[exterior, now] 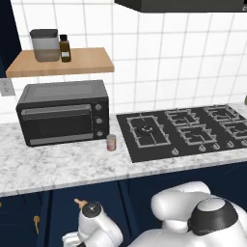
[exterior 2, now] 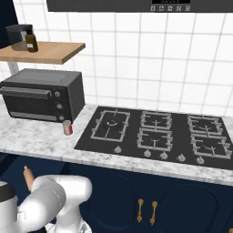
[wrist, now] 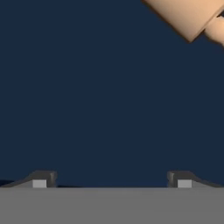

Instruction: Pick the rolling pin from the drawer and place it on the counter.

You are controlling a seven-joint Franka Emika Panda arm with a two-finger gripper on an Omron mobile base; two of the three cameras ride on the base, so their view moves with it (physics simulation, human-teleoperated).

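Note:
The rolling pin (wrist: 192, 17) is a light-brown wooden cylinder; one end and its handle cross the top right corner of the hand view. It lies on the navy floor of the drawer (wrist: 87, 87). My gripper (wrist: 111, 179) is open, its fingertips (wrist: 41, 180) set wide apart with nothing between them, off to the side of the pin and not touching it. One tip of the rolling pin (exterior: 79, 202) pokes out beside my arm below the counter (exterior: 58, 166). That rolling pin (exterior 2: 28, 176) also lies in the drawer under the counter (exterior 2: 36, 136).
A black toaster oven (exterior: 62, 112) and a small red can (exterior: 111, 142) stand on the counter left of the black gas cooktop (exterior: 188, 130). A wooden wall shelf (exterior: 62, 62) carries a jar and a bottle. Navy doors with brass handles (exterior 2: 146, 210) are to the right.

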